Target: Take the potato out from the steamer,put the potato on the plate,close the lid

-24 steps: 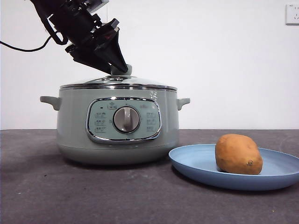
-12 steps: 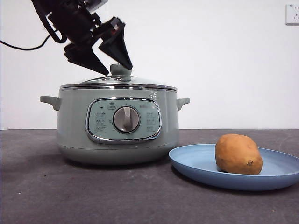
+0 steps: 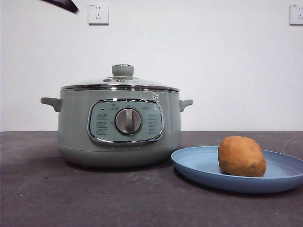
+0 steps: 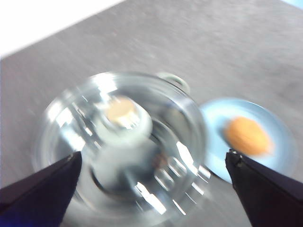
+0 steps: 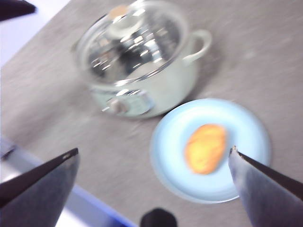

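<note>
Dark table [image 3: 94,198], lid [image 3: 120,81] on steamer [image 3: 71,123], potato [image 3: 241,156] on plate [image 3: 199,165], both claws wide, empty

Robot test bench, probably a lab rather than a home kitchen. Bare white wall [image 3: 213,61] with two wall sockets [image 3: 98,13] high up. Plain dark grey table [image 3: 94,198] carrying only a staged set: sage-green electric steamer [image 3: 118,125], light-blue plate [image 3: 199,165]. Black arm tip [image 3: 61,4] at top corner.
</note>
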